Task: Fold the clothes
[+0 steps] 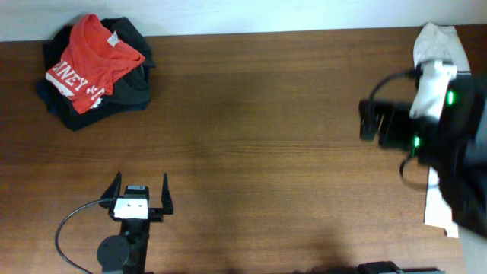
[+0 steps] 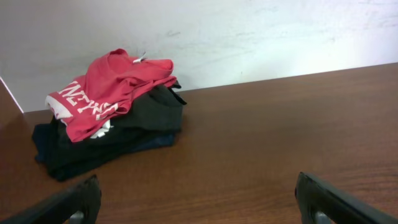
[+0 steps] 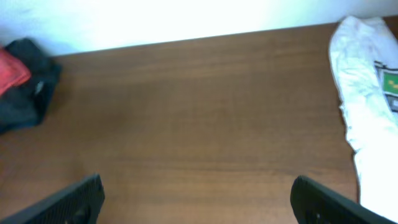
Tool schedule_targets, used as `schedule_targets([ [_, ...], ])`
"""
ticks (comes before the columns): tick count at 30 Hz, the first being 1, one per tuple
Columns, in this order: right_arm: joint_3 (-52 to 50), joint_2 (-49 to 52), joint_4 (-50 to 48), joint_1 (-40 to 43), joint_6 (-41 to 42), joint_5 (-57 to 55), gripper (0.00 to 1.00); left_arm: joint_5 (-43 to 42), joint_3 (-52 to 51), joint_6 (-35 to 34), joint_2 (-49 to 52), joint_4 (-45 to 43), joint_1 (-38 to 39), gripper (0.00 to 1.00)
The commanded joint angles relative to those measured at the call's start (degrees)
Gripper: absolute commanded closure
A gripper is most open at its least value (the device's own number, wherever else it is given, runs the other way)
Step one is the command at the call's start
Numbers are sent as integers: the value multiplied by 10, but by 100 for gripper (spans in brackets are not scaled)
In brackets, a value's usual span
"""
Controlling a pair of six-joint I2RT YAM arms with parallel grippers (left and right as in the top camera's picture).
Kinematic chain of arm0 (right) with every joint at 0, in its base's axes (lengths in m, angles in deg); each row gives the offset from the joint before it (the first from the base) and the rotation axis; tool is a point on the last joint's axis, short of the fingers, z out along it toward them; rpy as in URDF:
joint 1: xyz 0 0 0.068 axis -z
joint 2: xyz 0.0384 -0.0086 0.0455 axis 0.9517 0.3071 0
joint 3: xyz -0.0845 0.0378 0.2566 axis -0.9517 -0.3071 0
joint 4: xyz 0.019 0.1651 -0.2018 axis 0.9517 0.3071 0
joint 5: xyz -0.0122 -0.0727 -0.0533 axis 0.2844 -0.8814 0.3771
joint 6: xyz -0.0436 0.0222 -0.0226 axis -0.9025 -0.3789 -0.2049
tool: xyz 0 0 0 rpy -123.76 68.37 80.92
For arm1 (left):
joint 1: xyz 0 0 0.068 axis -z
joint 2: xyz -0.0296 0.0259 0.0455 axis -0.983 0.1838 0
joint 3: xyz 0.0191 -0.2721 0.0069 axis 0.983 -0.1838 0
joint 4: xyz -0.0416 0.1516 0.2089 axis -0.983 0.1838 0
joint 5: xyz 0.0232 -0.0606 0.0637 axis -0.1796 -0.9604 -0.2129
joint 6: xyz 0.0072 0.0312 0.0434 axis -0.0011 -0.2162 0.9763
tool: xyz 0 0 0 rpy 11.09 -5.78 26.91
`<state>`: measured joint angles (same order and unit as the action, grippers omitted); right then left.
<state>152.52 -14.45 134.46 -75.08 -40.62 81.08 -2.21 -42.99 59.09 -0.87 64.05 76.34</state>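
Since the red shirt (image 1: 90, 65) lies loosely bundled on top of dark clothes (image 1: 125, 95) in the far left corner of the desk (image 1: 266, 160), the pile reads as stock waiting to be folded. Nothing is spread out yet, and the broad bare middle of the desk is probably meant as the folding area. A white cloth (image 1: 437, 42) lies along the far right edge, partly under the right arm (image 1: 449, 122); whether it is folded I cannot tell.

At the near edge sits the left arm (image 1: 122, 243), well apart from the pile, its wrist level and pointing at the far edge, so its camera looks across the desk at the shirt. The left jaws stand wide apart and hold nothing. Reaching in from the right side, blurred in the overhead view, the right arm hangs above the white cloth. Its wrist view shows the right jaws spread wide too, empty, aimed across the bare wood. Folding looks not yet begun.
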Motion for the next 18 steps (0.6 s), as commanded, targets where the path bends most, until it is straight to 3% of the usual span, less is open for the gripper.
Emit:
schedule_targets([
  [1,-169,-115,-82,-23,-7,-1,1,-5,-1,7,-3,3,-2,1],
  [9,-606,-462,-359,-22,-5,20,1,-5,-1,7,-3,3,-2,1],
  [14,-773,-600,-480,13,90,22,1,-5,-1,7,-3,3,-2,1],
  [18,-844,-618,-567,31,94,45,1,-5,-1,7,-3,3,-2,1],
])
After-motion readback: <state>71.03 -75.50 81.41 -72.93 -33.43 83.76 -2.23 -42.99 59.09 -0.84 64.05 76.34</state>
